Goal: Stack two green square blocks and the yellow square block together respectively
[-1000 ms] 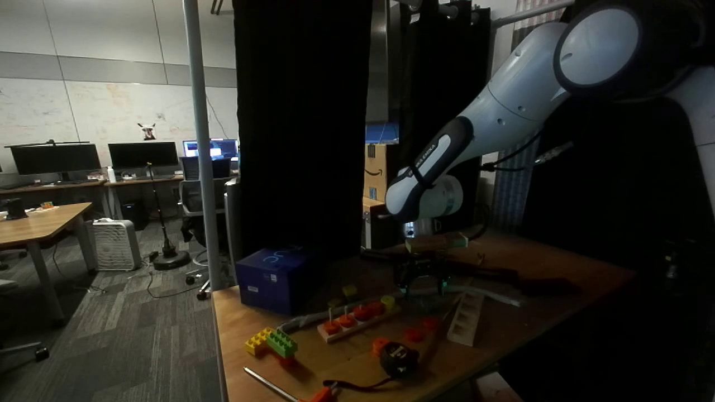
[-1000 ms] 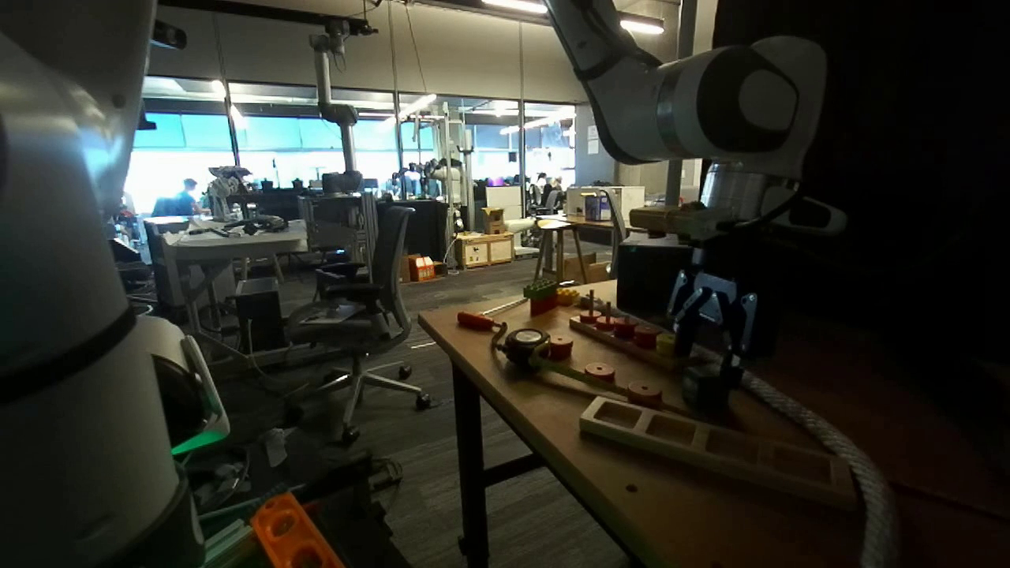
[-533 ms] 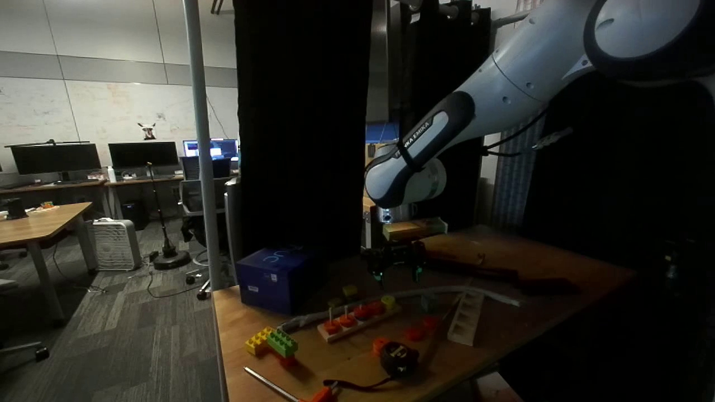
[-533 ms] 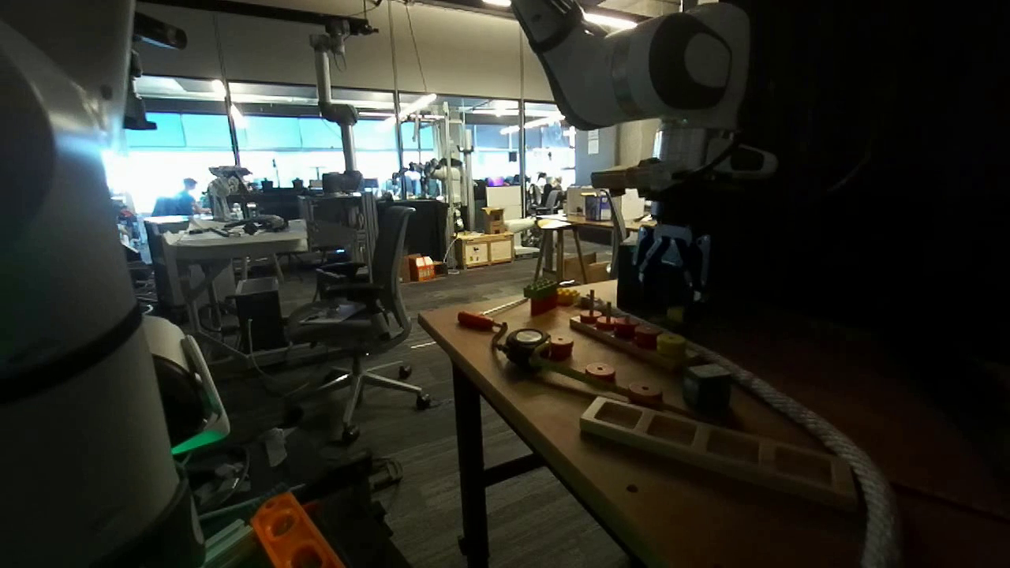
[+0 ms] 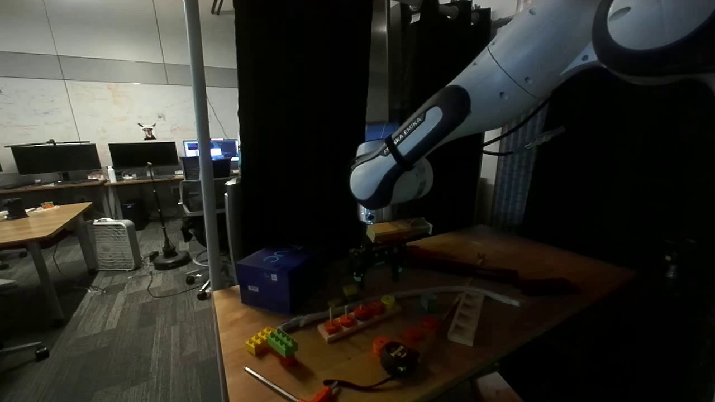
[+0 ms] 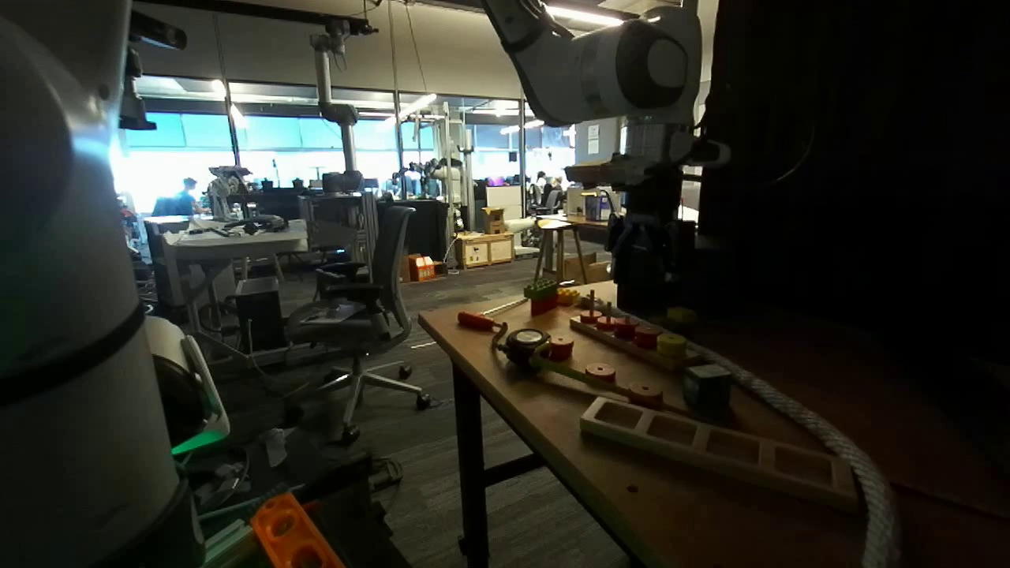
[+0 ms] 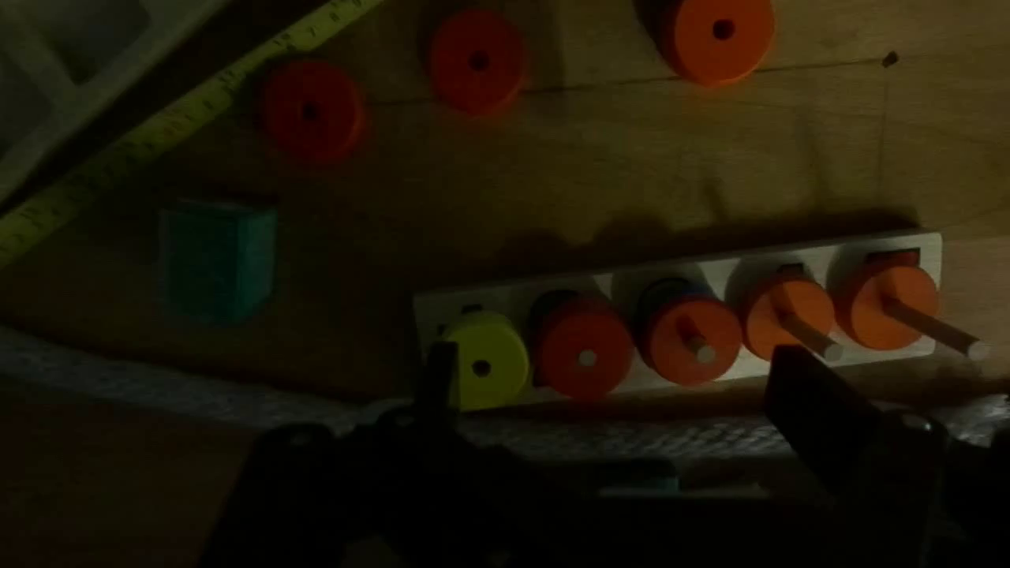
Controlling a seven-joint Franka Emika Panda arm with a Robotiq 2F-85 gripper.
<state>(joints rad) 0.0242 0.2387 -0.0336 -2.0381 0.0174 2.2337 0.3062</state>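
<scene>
One green square block (image 7: 217, 260) rests on the table, left of the peg board in the wrist view; it also shows as a dim green block (image 5: 429, 302) in an exterior view. The yellow square block (image 5: 350, 290) lies behind the peg board, with a darker block (image 5: 335, 302) beside it whose colour is hard to tell. A teal sliver (image 7: 663, 481) peeks out low in the wrist view, mostly hidden; whether it is the second green block I cannot tell. My gripper (image 5: 377, 276) hovers above the table near the yellow block, fingers wide apart with nothing between them (image 6: 647, 276).
A peg board (image 7: 907, 244) bears red and orange discs and a yellow disc (image 7: 493, 367). Behind it runs a braided rope (image 6: 828, 434). A blue box (image 5: 273, 279), toy bricks (image 5: 282, 343), a tape measure (image 5: 399, 359) and a wooden tray (image 6: 710, 450) stand around.
My gripper has risen off the green square block and moved away from it, towards the blue box and the yellow block. The green block stays on the table.
</scene>
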